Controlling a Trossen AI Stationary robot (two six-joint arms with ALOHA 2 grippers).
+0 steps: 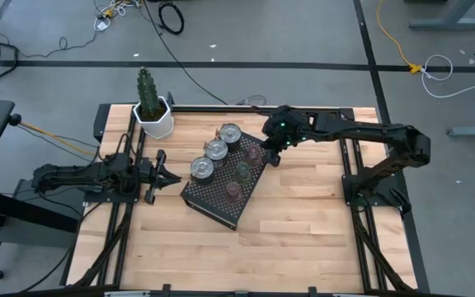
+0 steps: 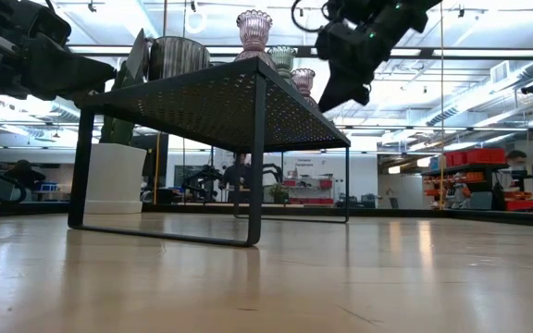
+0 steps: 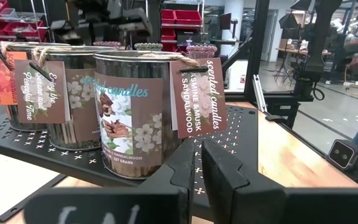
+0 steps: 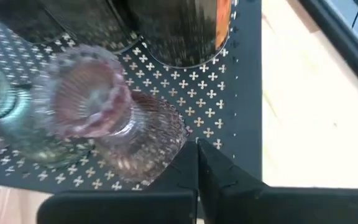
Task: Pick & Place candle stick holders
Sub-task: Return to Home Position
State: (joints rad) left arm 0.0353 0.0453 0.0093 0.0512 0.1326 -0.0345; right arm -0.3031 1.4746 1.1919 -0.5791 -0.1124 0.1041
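Placement judged complete: three candle stick holders (image 1: pixel 215 149) stand on the shelf (image 1: pixel 218 208); right hand (image 1: pixel 270 151) closed, empty, at its far right edge; left hand (image 1: pixel 174 176) closed, empty, left of it; homing remains.

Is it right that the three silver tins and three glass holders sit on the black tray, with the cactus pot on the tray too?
One slip. The three silver tins and three glass holders do sit on the black tray, but the cactus pot stands on the wooden table, off the tray's corner. The high view shows it.
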